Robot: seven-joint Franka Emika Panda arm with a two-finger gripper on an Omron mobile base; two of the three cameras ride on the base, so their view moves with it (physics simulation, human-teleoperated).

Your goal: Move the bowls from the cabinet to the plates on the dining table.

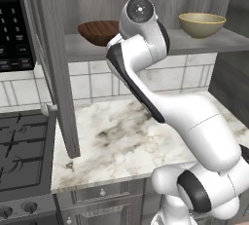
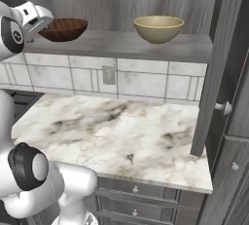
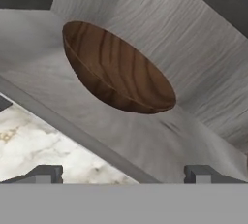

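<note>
Bowls, two, both on the open shelf of the cabinet point(image 2: 146, 46), well apart from each other. Nearest: marble bench point(image 1: 136, 141) below the shelf, bare of vessels, stove point(image 1: 19, 146) adjoining at its left. Hand point(image 3: 123, 174): raised level with the shelf edge, fingers point(image 3: 46, 173) spread wide, released, holding nothing, pointed at the wood bowl and short of it. Wood bowl point(image 3: 118, 68): dark brown, shallow, upright, left on the shelf. Tan bowl point(image 2: 158, 28): glossy, footed, upright, to the right. Cabinet doors swung open on either side.
</note>
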